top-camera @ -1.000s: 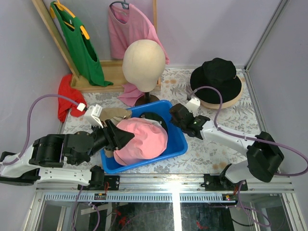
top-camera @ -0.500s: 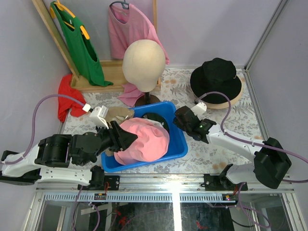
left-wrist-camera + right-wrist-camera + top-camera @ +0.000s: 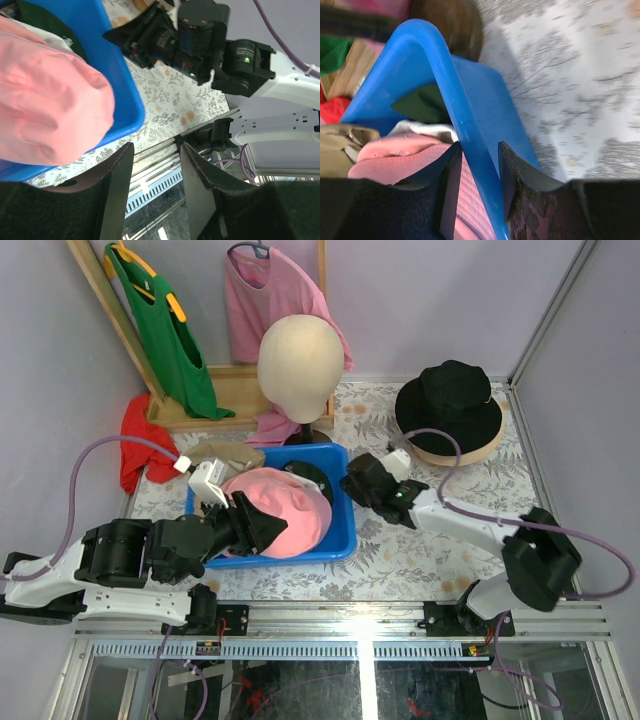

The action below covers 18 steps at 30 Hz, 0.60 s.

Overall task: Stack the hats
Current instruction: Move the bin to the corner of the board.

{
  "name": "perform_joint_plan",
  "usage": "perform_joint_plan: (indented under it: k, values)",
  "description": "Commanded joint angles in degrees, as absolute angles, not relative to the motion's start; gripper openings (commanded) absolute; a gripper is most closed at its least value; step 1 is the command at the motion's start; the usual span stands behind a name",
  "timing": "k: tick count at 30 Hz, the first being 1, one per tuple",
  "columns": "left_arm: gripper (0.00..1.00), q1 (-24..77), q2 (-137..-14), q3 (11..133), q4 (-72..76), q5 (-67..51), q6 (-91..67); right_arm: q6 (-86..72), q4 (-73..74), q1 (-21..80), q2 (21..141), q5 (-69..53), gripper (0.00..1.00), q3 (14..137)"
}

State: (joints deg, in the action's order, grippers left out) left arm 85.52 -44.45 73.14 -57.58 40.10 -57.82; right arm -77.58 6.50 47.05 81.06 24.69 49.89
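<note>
Both arms reach low toward each other, left gripper [image 3: 156, 146] parted and empty, right gripper [image 3: 479, 145] clamping the blue bin [image 3: 445, 85] wall.

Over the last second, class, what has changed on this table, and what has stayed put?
The blue bin slid left and turned straight, the pink hat riding along inside, with the right fingers straddling its rim. The left fingers, mannequin head and black hat stayed roughly put.

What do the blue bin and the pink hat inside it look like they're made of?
The blue bin looks like moulded plastic: smooth, slightly glossy, with a rigid rounded rim. The pink hat looks like soft matte fabric, probably cotton, since its crown is creased and dimpled.
</note>
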Motion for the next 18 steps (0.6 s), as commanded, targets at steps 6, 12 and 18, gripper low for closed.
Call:
perform_joint_plan:
  k: [6, 12, 18]
  values:
    - [0.42, 85.89, -45.68, 74.01, -55.53, 42.51, -56.9, -79.96, -2.67, 59.9, 98.29, 25.26, 0.0, 67.87]
    - [0.41, 85.9, -43.75, 72.84, -55.34, 42.81, -57.81, -82.81, -7.19, 65.65, 106.3, 26.65, 0.0, 74.25]
    - [0.41, 85.94, -42.22, 71.63, -55.29, 43.29, -58.47, -80.29, -5.91, 67.34, 111.93, 24.32, 0.02, 82.66]
